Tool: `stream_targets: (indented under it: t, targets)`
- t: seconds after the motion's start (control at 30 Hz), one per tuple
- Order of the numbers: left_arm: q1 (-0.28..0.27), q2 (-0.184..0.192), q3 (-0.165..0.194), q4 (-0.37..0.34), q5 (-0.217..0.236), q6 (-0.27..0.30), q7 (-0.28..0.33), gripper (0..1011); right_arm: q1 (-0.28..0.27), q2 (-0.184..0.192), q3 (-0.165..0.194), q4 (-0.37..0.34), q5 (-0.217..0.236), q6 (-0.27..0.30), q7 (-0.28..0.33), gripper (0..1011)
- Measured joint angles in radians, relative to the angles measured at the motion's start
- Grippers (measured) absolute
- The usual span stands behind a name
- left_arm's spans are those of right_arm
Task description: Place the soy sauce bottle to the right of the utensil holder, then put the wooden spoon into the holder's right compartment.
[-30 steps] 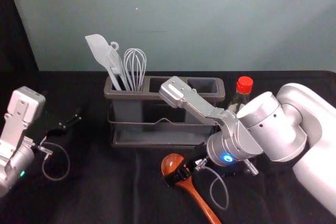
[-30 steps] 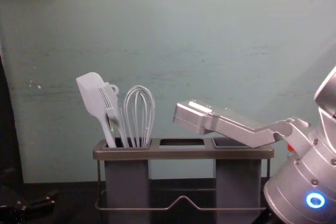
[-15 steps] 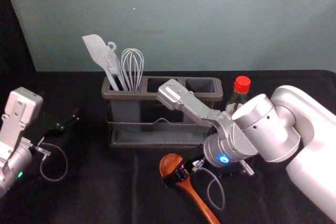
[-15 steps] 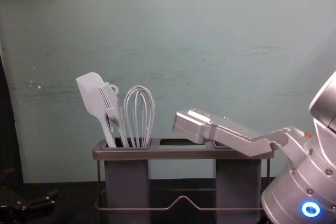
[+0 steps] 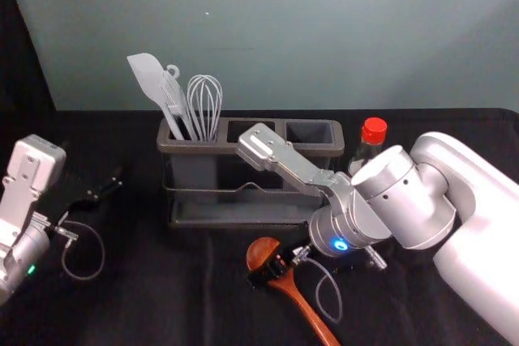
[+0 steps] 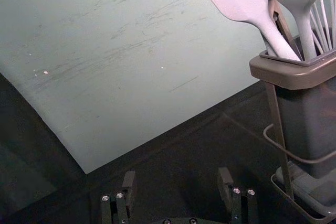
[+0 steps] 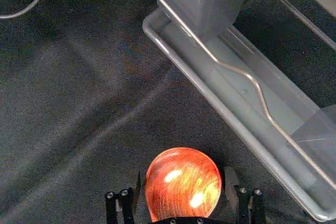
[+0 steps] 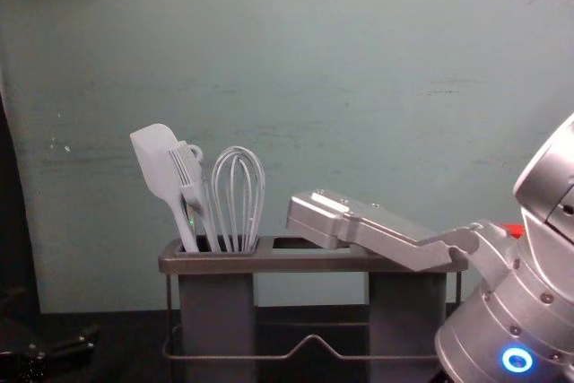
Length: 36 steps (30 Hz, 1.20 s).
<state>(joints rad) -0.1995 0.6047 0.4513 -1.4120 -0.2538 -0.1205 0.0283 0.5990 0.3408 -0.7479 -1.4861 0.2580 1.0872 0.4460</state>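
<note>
- Orange-brown wood with streaky grain and a glossy, rounded bowl: the wooden spoon point(image 5: 302, 301) lies on the black cloth point(image 5: 162, 297), on the near side of the utensil holder point(image 5: 251, 208), bowl towards the far left, handle running near and right.
- The right gripper point(image 5: 266, 271) is low over the spoon's neck. Its jaws are parted, one on either side of the bowl in the right wrist view; I cannot tell whether they touch it.
- The soy sauce bottle point(image 5: 370, 150) stands upright just right of the holder, dark below a bright red cap. A pale label shows in part, the arm covering some of it; any writing is too small to read.
- The holder is grey with a brownish rim; its left compartment bears a white spatula point(image 5: 148, 79) and a whisk point(image 5: 204, 103).
- The left gripper point(image 5: 105, 188) is parked left of the holder, jaws wide apart, released.
</note>
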Motion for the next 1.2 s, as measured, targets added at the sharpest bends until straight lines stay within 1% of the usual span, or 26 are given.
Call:
stream_targets:
  t: [0.13,0.8,0.93,1.0,1.07,1.2]
  targets:
    - [0.0,0.0,0.0,0.0,0.0,0.0,0.0,1012,0.001,-0.001,-0.004,0.002,-0.014,-0.011,0.006,1003]
    - [0.0,0.0,0.0,0.0,0.0,0.0,0.0,1011,0.001,-0.001,-0.002,0.001,-0.011,-0.006,0.005,998]
    - [0.0,0.0,0.0,0.0,0.0,0.0,0.0,1011,0.001,-0.001,-0.002,0.001,-0.009,-0.006,0.005,929]
    - [0.0,0.0,0.0,0.0,0.0,0.0,0.0,1011,0.001,-0.001,-0.001,0.001,-0.009,-0.005,0.004,868]
    - [0.0,0.0,0.0,0.0,0.0,0.0,0.0,1012,0.001,-0.001,-0.001,0.001,-0.009,-0.005,0.004,842]
    - [0.0,0.0,0.0,0.0,0.0,0.0,0.0,1011,0.001,-0.001,-0.001,0.001,-0.008,-0.005,0.004,840]
